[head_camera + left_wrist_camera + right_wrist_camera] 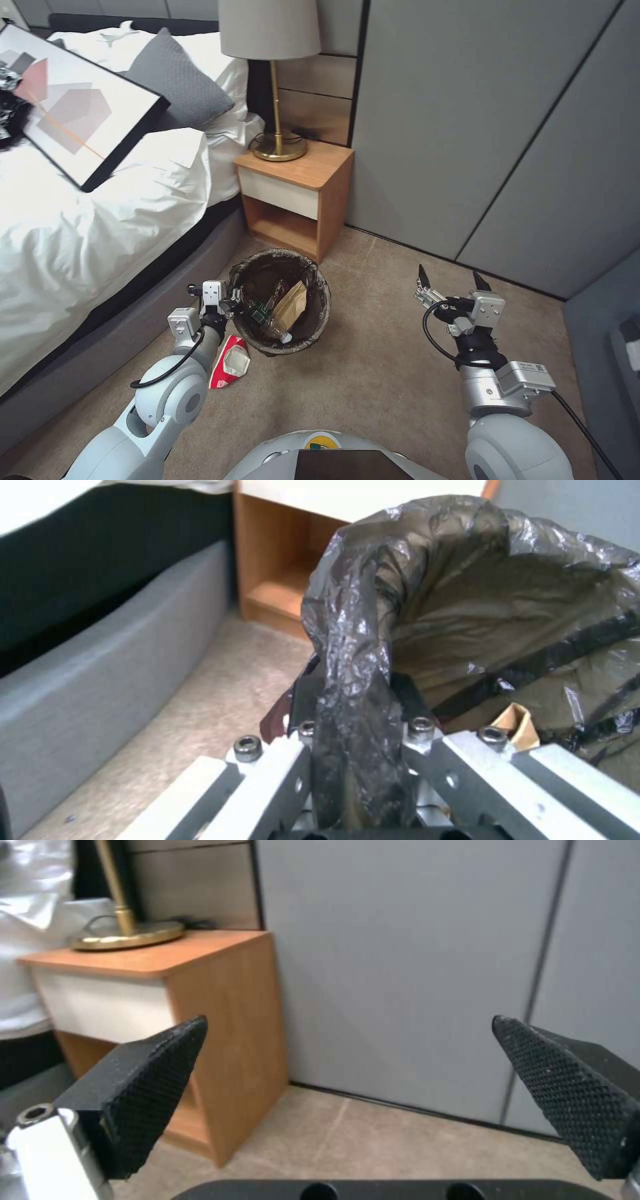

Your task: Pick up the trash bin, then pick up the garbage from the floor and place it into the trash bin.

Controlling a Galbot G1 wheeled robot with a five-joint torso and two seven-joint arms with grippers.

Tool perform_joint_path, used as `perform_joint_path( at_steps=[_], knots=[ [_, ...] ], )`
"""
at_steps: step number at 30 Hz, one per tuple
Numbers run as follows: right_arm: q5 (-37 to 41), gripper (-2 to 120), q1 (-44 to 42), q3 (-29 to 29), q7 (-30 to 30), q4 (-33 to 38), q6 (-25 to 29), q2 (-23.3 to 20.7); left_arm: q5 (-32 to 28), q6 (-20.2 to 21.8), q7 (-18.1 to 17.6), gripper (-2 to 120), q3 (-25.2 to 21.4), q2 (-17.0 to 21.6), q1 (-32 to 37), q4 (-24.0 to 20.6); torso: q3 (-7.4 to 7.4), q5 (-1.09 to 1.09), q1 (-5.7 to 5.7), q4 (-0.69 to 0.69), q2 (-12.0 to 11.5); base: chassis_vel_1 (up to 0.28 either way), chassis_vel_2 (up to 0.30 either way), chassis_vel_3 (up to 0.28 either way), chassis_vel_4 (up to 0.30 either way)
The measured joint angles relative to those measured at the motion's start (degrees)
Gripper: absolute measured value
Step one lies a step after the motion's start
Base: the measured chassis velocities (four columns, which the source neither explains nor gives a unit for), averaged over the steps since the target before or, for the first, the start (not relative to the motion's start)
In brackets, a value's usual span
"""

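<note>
Rim of the trash bin [320, 313], just in front of the nightstand [293, 193], is clamped by the left gripper [230, 301], paper and bottle already inside, a red-and-white cup [230, 361] left beside it, the right gripper [452, 283] held spread and empty.

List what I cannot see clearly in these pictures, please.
- Trash bin base, head view: hidden by its own rim and bag.
- Red-and-white cup, head view: partly covered by the left arm.
- Left gripper fingertips, left wrist view: wrapped by the bag rim.
- Right gripper: open, empty.
</note>
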Motion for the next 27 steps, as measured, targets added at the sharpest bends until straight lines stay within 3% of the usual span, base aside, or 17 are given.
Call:
perform_joint_path(
  at_steps=[27],
  knots=[
    [0.8,100,0.3,-0.5,-0.7,0.0,0.2,-0.7,-0.1,0.0,0.0,6,-0.6,-0.2,-0.2,0.3,0.0,0.0,0.0,0.0,0.0,0.086,0.087,0.084,0.084]
  ],
)
